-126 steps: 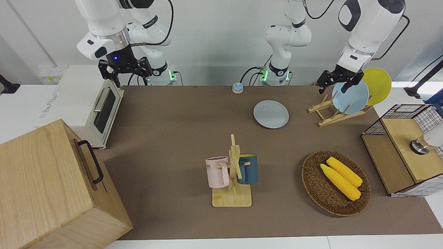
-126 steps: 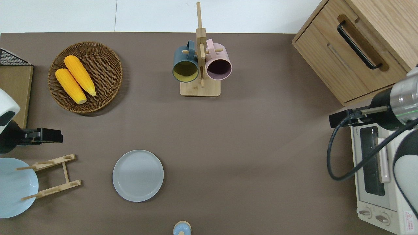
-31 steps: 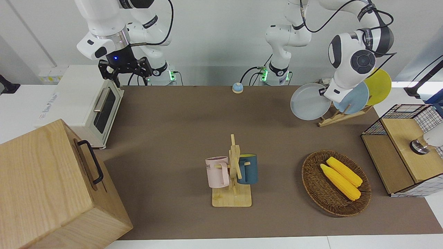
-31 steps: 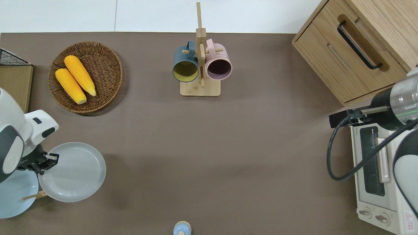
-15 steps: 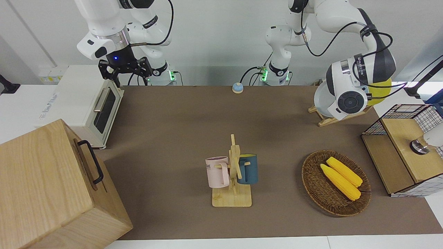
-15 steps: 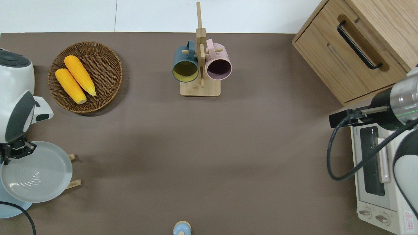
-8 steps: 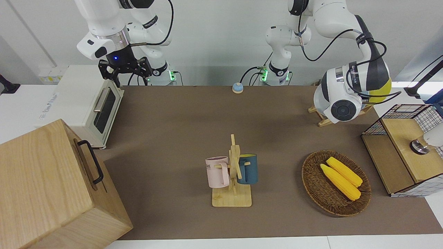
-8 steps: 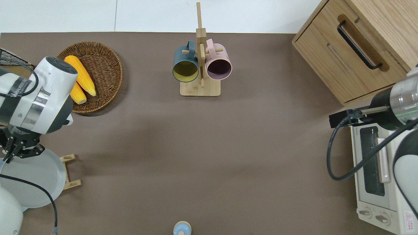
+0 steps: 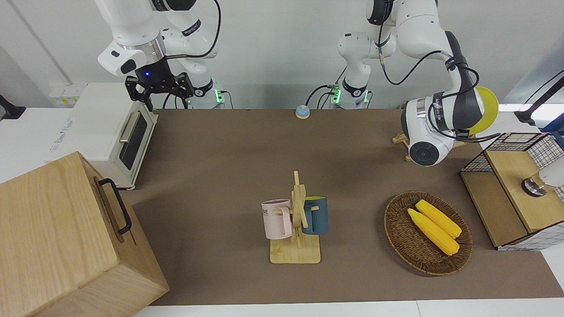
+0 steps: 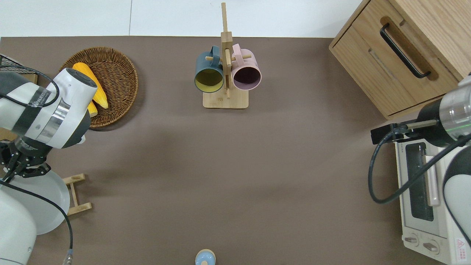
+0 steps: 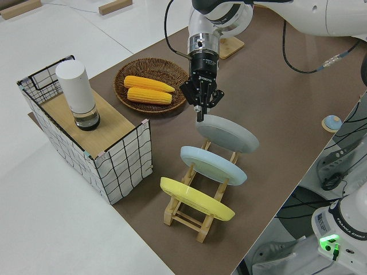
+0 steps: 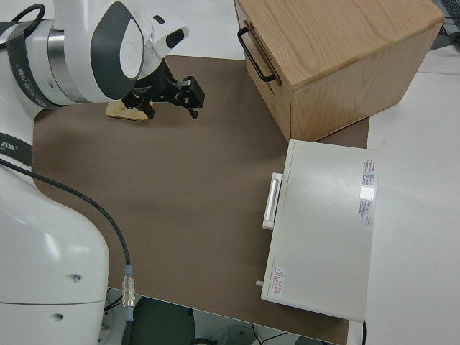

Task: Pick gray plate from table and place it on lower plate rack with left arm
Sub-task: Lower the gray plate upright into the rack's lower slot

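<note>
The left gripper (image 11: 199, 117) has its fingers pressed together on the upper rim of the gray plate (image 11: 229, 133). The plate leans tilted at the low end of the plate rack (image 11: 182, 219), in the slot next to the light-blue plate (image 11: 213, 164) on the side toward the right arm's end of the table. The yellow plate (image 11: 196, 199) stands one slot further toward the left arm's end. The right arm (image 9: 132, 26) is parked. The step in hand looks like the final seating and release. Its bottom edge is hidden by the plate itself, so I cannot tell whether it already sits between the rails. To do this well, lower the plate along its own slant until the pegs take the weight. Keep its face clear of the light-blue plate, then spread the fingers only a little. Lift away along the line of the rim, so that neither finger drags the plate out of the slot or tips it onto its neighbour. As for writing, the left arm's base reads "FRANKA EMIKA" (image 11: 350, 229). The pink mug (image 9: 276, 219) carries dark lettering too small to read. The toaster oven (image 12: 323, 237) has a red warning-triangle sticker and a strip of fine print, both illegible.
</note>
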### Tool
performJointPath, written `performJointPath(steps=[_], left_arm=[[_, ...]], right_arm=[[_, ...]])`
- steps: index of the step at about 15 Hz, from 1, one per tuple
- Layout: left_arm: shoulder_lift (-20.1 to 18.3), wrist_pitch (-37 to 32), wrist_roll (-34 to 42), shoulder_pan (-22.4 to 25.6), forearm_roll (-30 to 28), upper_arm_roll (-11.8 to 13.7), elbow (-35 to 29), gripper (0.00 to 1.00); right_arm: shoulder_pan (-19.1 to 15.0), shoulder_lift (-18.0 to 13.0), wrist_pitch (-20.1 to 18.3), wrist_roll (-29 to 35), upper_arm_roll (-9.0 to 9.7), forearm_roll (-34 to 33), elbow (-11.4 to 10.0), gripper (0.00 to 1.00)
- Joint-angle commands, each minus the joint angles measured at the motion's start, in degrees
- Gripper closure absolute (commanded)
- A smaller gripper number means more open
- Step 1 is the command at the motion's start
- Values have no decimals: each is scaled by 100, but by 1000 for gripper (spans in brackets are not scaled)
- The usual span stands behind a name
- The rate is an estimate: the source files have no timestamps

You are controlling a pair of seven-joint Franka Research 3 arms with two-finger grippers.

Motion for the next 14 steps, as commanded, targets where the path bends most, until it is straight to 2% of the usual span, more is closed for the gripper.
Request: performJointPath(steps=[1, 12, 14], left_arm=[[199, -181, -61, 53, 141, -120, 160, 1000], [488, -58, -474, 35, 45, -190, 108, 1000], [515, -5, -545, 44, -121, -190, 116, 1000]], right_arm=[[-151, -11, -98, 80, 138, -12, 59, 17], [-151, -11, -98, 80, 138, -12, 59, 17], [-151, -11, -98, 80, 138, -12, 59, 17]])
